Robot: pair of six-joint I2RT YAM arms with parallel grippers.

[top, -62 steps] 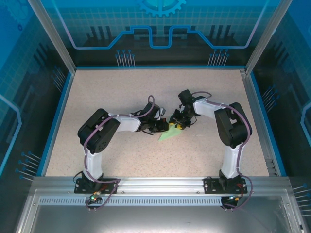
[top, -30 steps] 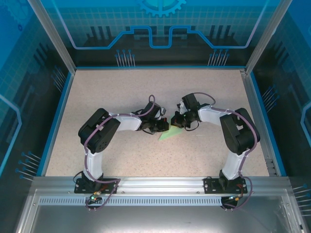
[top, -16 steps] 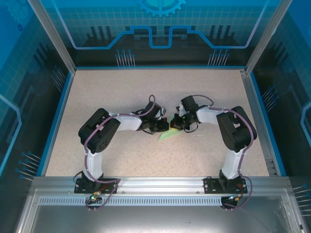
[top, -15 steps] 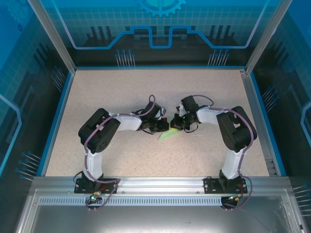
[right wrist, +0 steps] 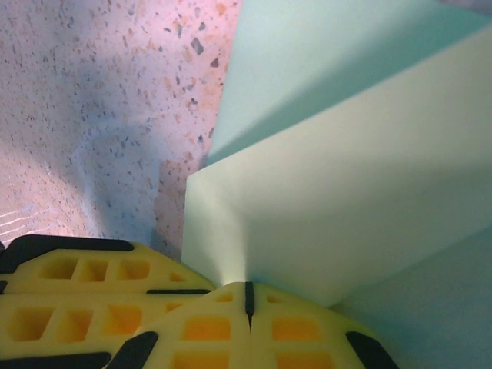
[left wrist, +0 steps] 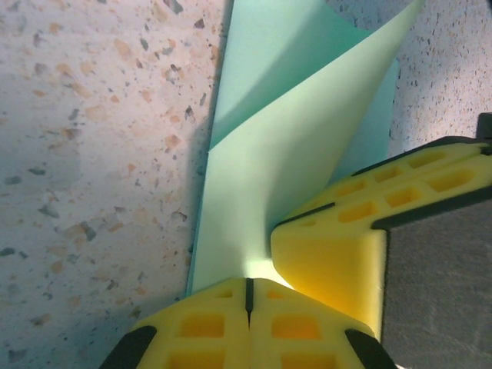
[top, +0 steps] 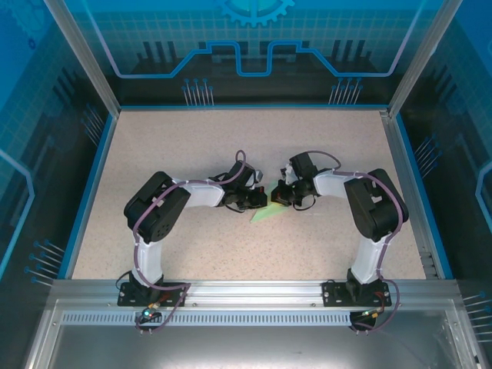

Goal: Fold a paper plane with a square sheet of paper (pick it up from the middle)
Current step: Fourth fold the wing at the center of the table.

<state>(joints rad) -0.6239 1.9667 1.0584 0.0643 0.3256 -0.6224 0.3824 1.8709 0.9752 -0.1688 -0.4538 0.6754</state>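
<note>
Both the left claw (left wrist: 247, 296) and the right claw (right wrist: 247, 296) are closed tight on the raised flap of the paper plane (left wrist: 292, 154) at the middle of the desk (top: 192, 146), so uneven pulling may tear it.

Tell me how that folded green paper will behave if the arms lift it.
Probably floppy: the folded paper is thin, its raised flap curving between creases. Likely very light, one small sheet, so it could flutter. Its folds may spring open if the left fingers and right fingers, both pinched shut on it, release: one flap stands up off the table.
</note>
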